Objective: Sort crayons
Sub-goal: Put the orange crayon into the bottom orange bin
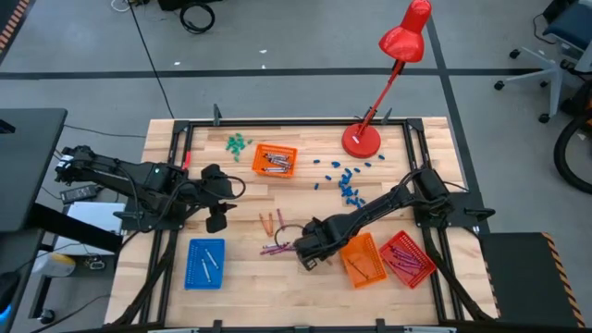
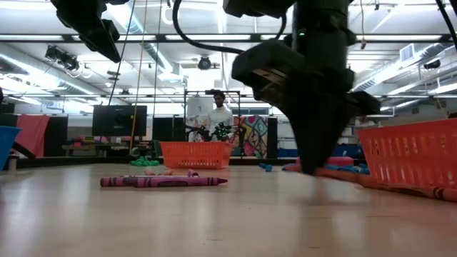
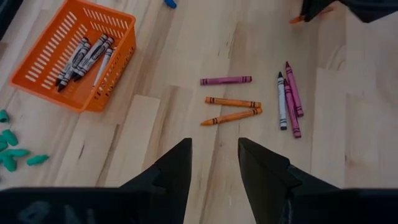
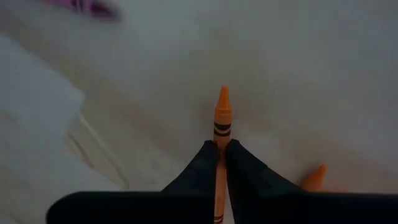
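Note:
Loose crayons lie flat on the wooden table: two orange, several magenta and one grey-white; they also show in the high view. My right gripper is low over the table near them, shut on an orange crayon. My left gripper is open and empty, above the table left of the loose crayons. In the low view, magenta crayons lie left of my right gripper. My right gripper pinches the orange crayon's wrapped shaft between its two fingers. The crayon lies across the fingers, and its pointed tip sticks out past them. Whether it is clear of the table, I cannot tell.
An orange tray with grey crayons stands at the far middle. A blue tray stands near left; an orange tray and a red tray stand near right. A red lamp, blue pieces and green pieces are farther back.

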